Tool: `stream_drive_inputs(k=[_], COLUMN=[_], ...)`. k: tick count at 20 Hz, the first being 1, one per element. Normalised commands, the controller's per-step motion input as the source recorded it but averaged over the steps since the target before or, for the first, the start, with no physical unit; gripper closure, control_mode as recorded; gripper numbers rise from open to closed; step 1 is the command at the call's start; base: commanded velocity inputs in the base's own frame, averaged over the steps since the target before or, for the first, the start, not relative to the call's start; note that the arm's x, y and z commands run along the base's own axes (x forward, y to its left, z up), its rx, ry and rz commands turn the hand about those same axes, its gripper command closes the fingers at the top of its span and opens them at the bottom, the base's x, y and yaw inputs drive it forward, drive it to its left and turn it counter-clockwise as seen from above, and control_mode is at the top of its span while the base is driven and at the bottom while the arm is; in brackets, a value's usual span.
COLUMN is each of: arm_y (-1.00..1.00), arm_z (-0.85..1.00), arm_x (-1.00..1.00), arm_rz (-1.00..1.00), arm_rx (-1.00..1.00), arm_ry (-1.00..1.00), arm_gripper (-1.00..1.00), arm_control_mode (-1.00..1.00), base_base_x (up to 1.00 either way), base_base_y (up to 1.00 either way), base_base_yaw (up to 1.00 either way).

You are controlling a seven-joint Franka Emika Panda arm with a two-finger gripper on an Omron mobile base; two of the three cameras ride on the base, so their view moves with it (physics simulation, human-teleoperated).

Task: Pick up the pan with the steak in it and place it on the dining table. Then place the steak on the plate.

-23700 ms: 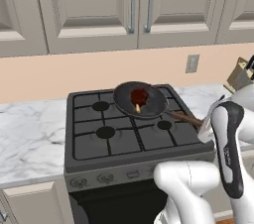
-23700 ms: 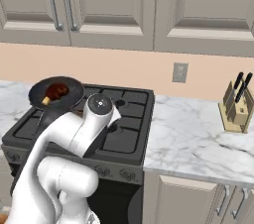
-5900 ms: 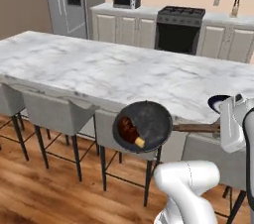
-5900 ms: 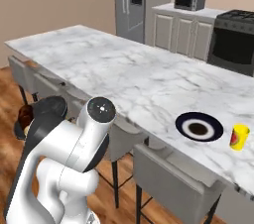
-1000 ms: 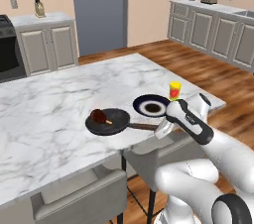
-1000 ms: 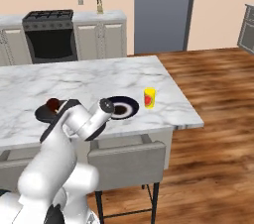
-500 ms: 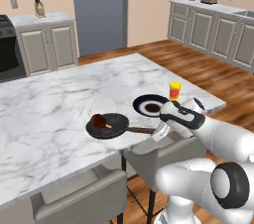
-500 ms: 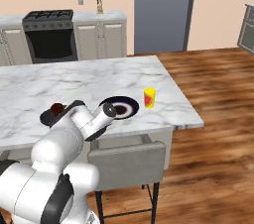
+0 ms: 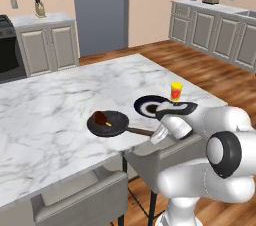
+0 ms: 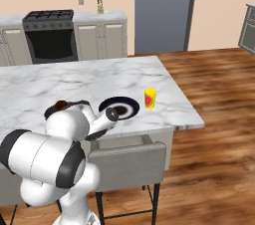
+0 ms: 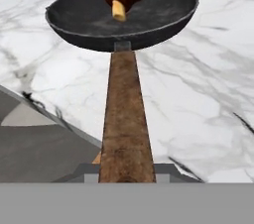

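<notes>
One pan (image 9: 108, 123), one steak (image 9: 99, 117), one plate (image 9: 150, 105) and one yellow cup (image 9: 176, 91) sit mid-frame on one table (image 9: 45, 105). One knife block (image 9: 39, 10) stands upper left.
</notes>
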Motion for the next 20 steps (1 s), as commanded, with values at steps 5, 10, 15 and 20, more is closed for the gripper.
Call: stream_drive_inputs(k=[5, 10, 15, 20], arm_y=[0.00, 0.00, 0.05, 0.12], arm_z=[0.00, 0.23, 0.63, 0.81], arm_x=[0.00, 0.00, 0.00, -0.06], arm_rz=[0.00, -0.06, -0.10, -0.08], arm_rx=[0.00, 0.02, 0.03, 0.01], arm_ry=[0.00, -0.04, -0.02, 0.00], arm_gripper=[-1.00, -1.00, -1.00, -1.00], arm_control_mode=[-1.00, -1.00, -1.00, -1.00], base_base_x=[0.00, 0.00, 0.00, 0.00], base_base_y=[0.00, 0.00, 0.00, 0.00], base_base_yaw=[0.00, 0.00, 0.00, 0.00])
